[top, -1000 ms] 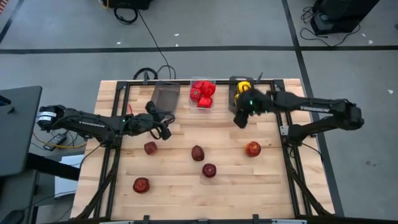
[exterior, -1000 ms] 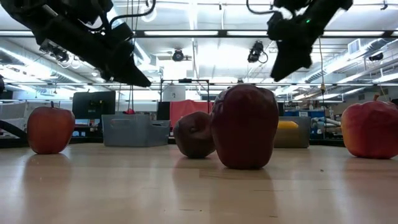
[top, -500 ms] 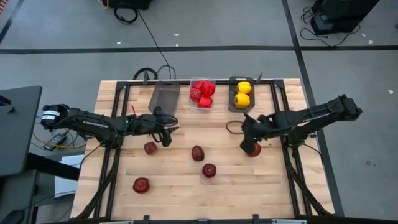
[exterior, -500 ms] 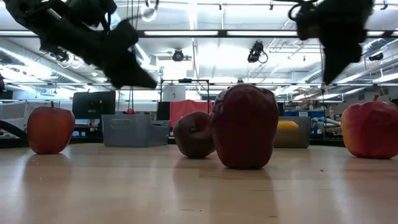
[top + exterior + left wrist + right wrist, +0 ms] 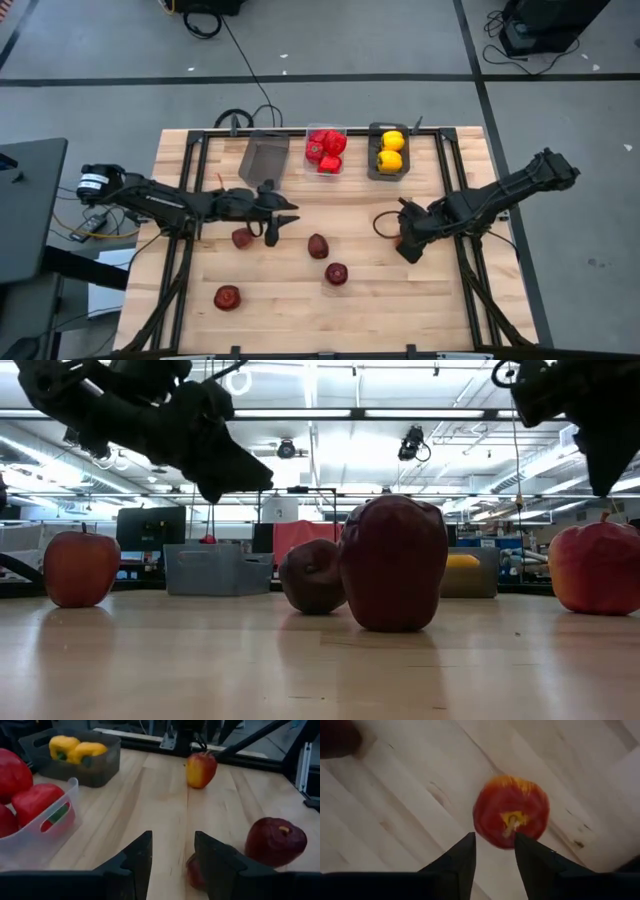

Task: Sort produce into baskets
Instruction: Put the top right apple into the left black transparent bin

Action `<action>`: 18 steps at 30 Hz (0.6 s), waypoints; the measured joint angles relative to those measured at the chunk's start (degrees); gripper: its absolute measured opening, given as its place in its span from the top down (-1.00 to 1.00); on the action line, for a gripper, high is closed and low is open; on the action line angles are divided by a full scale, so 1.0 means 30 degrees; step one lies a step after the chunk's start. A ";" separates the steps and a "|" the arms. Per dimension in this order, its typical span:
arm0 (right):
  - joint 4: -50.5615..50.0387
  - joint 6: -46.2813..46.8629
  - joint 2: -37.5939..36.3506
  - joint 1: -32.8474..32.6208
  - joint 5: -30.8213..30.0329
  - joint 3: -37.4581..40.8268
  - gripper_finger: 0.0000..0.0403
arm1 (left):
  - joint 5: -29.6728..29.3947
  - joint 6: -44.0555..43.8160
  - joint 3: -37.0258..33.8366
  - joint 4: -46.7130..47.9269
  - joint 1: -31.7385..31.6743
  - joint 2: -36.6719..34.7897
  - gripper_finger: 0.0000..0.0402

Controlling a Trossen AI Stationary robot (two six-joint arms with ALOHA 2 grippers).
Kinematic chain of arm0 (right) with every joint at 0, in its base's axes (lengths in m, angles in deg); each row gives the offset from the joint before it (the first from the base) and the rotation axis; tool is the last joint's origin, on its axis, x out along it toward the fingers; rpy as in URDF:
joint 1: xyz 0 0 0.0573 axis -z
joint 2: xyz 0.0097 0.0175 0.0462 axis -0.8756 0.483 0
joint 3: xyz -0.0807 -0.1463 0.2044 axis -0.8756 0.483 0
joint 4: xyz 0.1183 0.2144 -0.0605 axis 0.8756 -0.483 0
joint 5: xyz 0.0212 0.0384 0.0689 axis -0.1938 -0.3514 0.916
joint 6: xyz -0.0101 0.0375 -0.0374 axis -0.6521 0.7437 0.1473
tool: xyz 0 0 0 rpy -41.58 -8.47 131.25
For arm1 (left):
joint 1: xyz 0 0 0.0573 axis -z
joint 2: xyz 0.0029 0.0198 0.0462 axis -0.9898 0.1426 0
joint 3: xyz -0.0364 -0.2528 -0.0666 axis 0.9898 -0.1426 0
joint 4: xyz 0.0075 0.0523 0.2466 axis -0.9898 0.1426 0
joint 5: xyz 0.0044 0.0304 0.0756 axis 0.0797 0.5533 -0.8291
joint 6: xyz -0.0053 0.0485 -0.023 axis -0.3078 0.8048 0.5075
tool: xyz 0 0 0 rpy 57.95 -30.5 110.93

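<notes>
My right gripper [image 5: 494,854], fingers spread, hovers over the red-yellow apple [image 5: 511,812] near the worktop's [image 5: 440,310] right edge; my left gripper [image 5: 172,851] is also spread.

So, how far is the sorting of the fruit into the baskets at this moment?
Partly done. Red peppers lie in the clear basket and yellow peppers in the right grey basket. The left grey basket looks empty. Nothing is held: the right gripper is open above an apple, and the left gripper hangs open above the table. Five apples remain there.
</notes>
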 joint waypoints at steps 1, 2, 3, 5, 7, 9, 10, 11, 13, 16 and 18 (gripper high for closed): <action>-0.0147 0.0230 0.0000 -0.0181 -0.0196 0.0000 0.26 | 0.0000 -0.0007 0.0015 -0.0073 0.0000 0.0185 0.24; -0.0209 0.0381 0.0000 -0.0320 -0.0517 0.0000 0.24 | 0.0000 -0.0015 0.0011 0.0118 0.0000 0.0290 0.24; -0.0204 0.0499 0.0000 -0.0417 -0.0811 0.0000 0.24 | 0.0000 -0.0033 0.0000 0.0163 0.0000 0.0398 0.24; -0.0178 0.0677 0.0007 -0.0528 -0.1017 0.0000 0.23 | 0.0000 -0.0046 0.0007 -0.0166 0.0000 0.0564 0.24; -0.0215 0.0601 0.0162 -0.0528 -0.1023 -0.0007 0.24 | -0.0007 -0.0058 0.0007 -0.0233 0.0000 0.0557 0.24; -0.0292 0.0267 0.0333 -0.0525 -0.0749 0.0136 0.25 | -0.0006 -0.0103 0.0007 -0.0204 0.0000 0.0557 0.24; -0.0411 0.0225 0.0415 -0.0435 -0.0509 0.0251 0.25 | 0.0000 -0.0246 0.0007 -0.0203 0.0000 0.0557 0.24; -0.0475 0.0172 0.0502 -0.0371 -0.0270 0.0379 0.26 | -0.0003 -0.0526 0.0007 -0.0140 0.0015 0.0557 0.24; -0.0542 0.0167 0.0648 -0.0346 -0.0063 0.0553 0.26 | 0.0128 -0.1054 0.0007 -0.0024 0.0015 0.0557 0.24; -0.0480 0.0444 0.0663 -0.0361 -0.0175 0.0576 0.26 | 0.0415 -0.1006 0.0007 0.0038 0.0015 0.0557 0.24; -0.0443 0.0742 0.0663 -0.0487 -0.0197 0.0576 0.27 | 0.0401 -0.0978 0.0007 -0.0204 0.0022 0.0557 0.24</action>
